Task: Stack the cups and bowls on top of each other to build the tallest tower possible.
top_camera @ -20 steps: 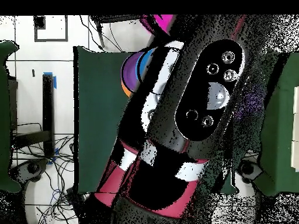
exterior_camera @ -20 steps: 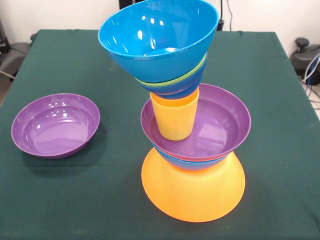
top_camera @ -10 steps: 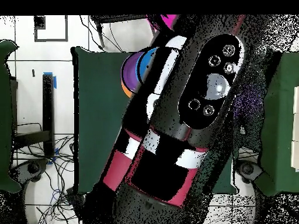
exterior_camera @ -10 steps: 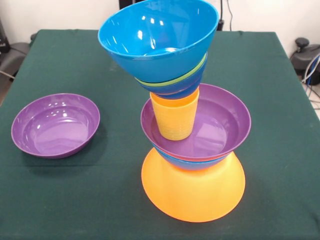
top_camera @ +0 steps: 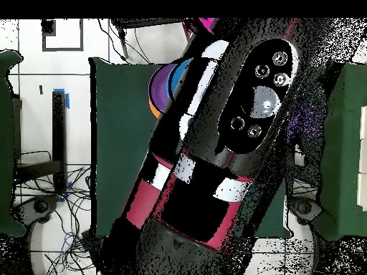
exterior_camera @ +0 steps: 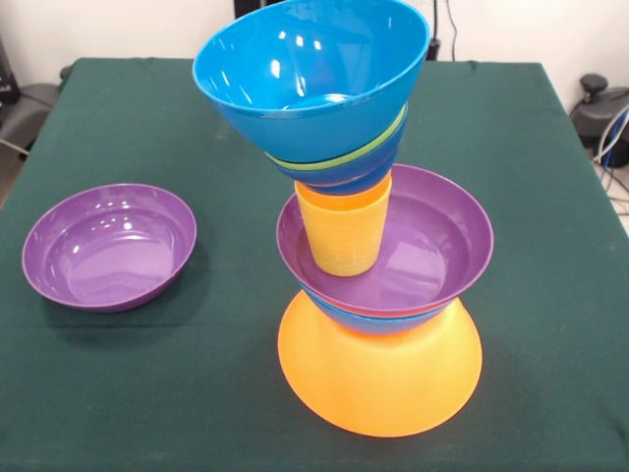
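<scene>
- tower (exterior_camera: 366, 246) stands on the green table (exterior_camera: 550, 197); base is the wide yellow-orange bowl (exterior_camera: 381, 379), upside down.
- on the base: a blue bowl's rim (exterior_camera: 378, 320) and what looks like a thin pink rim, then a shallow purple bowl (exterior_camera: 432, 246), upright.
- yellow ribbed cup (exterior_camera: 344, 231) stands in that purple bowl, toward its left side, not centred over the base.
- on the cup: nested small bowls with a green rim (exterior_camera: 369, 152) showing, topped by a large bright blue bowl (exterior_camera: 310, 74), tilted toward the camera and left.
- second purple bowl (exterior_camera: 108, 246) sits alone on the table, well to the left of the tower.
- arm (top_camera: 222, 136) fills the overhead view and hides most of the tower; gripper not visible in either view, so finger state cannot be told.
- risk: top cluster is wide, heavy and leaning on a narrow cup. any nudge, or added weight on the low side, would likely slide it off leftward.
- risk: the cup's off-centre seat could rock the bowl under it.
</scene>
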Controlling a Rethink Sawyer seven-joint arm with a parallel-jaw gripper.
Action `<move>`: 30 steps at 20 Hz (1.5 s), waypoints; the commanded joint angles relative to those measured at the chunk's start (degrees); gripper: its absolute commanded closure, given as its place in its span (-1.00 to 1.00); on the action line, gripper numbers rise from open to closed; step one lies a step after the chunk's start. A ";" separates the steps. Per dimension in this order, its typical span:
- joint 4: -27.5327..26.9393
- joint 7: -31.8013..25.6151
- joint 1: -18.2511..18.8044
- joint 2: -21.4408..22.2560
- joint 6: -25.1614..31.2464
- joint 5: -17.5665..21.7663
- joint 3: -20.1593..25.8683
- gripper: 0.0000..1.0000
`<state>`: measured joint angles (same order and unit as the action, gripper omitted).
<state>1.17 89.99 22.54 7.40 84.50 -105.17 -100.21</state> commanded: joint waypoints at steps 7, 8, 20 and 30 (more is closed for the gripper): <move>-2.52 -20.44 1.36 -1.69 -3.80 -4.59 -7.24 1.00; -2.53 -20.50 1.39 -1.74 -3.97 -4.86 -7.50 1.00; -2.71 -20.11 1.46 -3.01 -6.09 -7.37 -8.35 1.00; -2.80 -20.07 1.55 -3.98 -8.23 -7.51 -7.68 1.00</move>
<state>1.14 89.99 23.32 5.06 78.85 -112.44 -105.35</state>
